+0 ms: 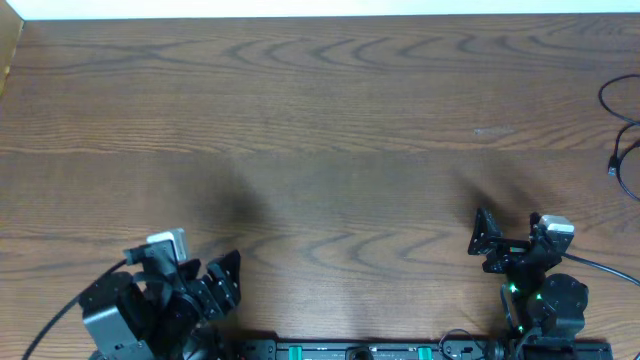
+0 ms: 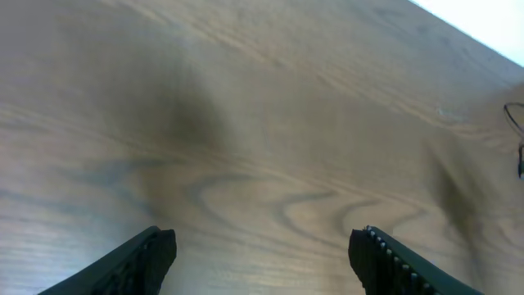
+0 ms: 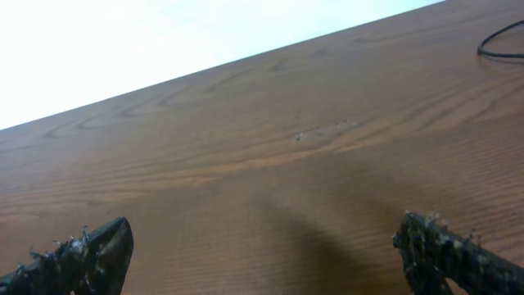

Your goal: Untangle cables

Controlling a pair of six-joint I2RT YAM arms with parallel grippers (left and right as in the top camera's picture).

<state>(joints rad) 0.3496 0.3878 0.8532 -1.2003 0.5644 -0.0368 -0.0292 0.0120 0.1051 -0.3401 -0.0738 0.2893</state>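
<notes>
Black cables (image 1: 622, 140) lie at the far right edge of the wooden table, mostly cut off by the overhead frame. A loop of them shows in the left wrist view (image 2: 516, 135) and at the top right of the right wrist view (image 3: 501, 43). My left gripper (image 1: 222, 278) moves open and empty near the front left of the table; its fingers (image 2: 262, 246) frame bare wood. My right gripper (image 1: 510, 232) is open and empty near the front right, its fingers (image 3: 266, 246) wide apart over bare wood, well short of the cables.
The wooden table (image 1: 320, 130) stretches across the view, with a white wall strip along its far edge. The arm bases and a black rail with green parts (image 1: 360, 350) sit at the front edge. A robot cable (image 1: 600, 268) runs right from the right arm.
</notes>
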